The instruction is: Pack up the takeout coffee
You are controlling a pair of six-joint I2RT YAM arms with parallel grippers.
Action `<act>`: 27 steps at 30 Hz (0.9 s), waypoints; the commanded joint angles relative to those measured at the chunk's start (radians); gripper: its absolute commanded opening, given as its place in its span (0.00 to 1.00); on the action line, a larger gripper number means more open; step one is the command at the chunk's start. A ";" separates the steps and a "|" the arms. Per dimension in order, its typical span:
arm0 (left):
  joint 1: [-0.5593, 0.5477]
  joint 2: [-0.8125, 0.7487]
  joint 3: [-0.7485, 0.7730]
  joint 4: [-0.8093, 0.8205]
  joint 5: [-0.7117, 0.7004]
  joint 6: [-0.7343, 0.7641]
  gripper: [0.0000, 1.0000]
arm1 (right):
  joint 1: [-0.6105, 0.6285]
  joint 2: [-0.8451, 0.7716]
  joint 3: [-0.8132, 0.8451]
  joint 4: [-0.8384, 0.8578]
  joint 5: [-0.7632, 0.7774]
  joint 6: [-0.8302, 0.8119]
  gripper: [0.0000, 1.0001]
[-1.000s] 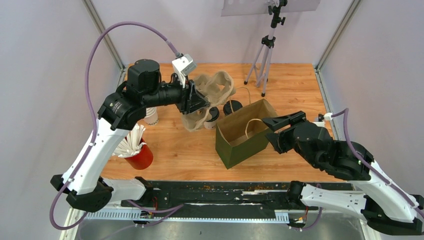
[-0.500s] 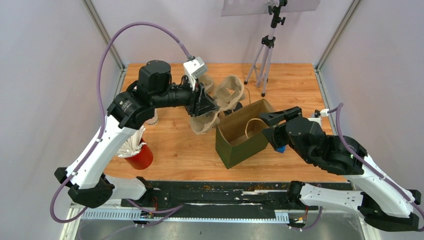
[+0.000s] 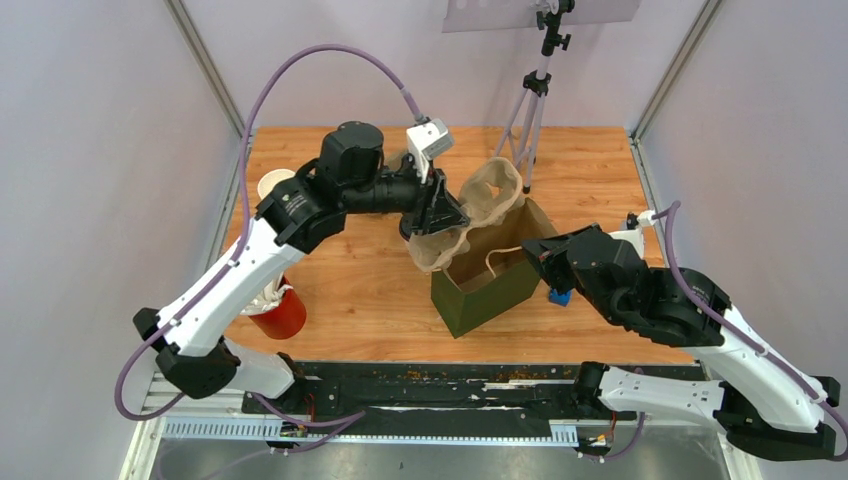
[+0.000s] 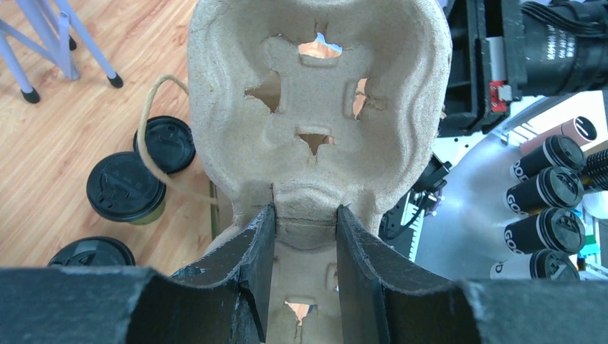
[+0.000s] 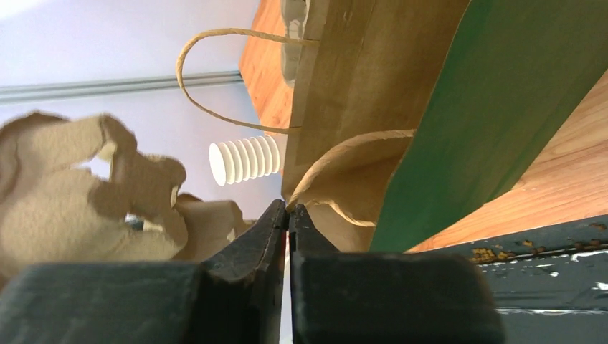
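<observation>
The left pincer [image 4: 305,218] was clamped on the middle ridge of a moulded cardboard cup carrier [image 4: 315,107], one finger on each side. All the carrier's pockets that showed were bare. In the top view that pincer [image 3: 440,212] sat at centre frame, holding the carrier [image 3: 480,205] tilted above the back left corner of an open paper bag [image 3: 485,295].

The right pincer [image 5: 288,209] had its jaws almost together, with the bag's [image 5: 430,107] brown rim and a string handle right at their tips. It appeared to be pinching the handle, steadying the bag or keeping its mouth spread. From above it [image 3: 547,260] lay at the bag's right edge.

The coffee was not packed. In the left wrist view, at the left of the frame, a green-sided cup [image 4: 126,190] with a black lid stood on the desk [image 4: 57,129]. A second lidded cup [image 4: 165,143] stood just beside it, and a third lid [image 4: 92,252] was partly cut off lower down. All were outside the bag and mostly hidden behind the left pincer and the carrier in the top view.

I judged the step in hand to be bringing the carrier to the bag. The next move would call for levelling the carrier, turning its long side along the bag's long side and lowering it clear of both handles. The right pincer would need to keep the rim from folding in.
</observation>
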 commanded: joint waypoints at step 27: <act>-0.063 0.173 -0.014 0.173 -0.099 -0.007 0.31 | -0.009 -0.209 -0.247 0.458 -0.132 -0.657 0.00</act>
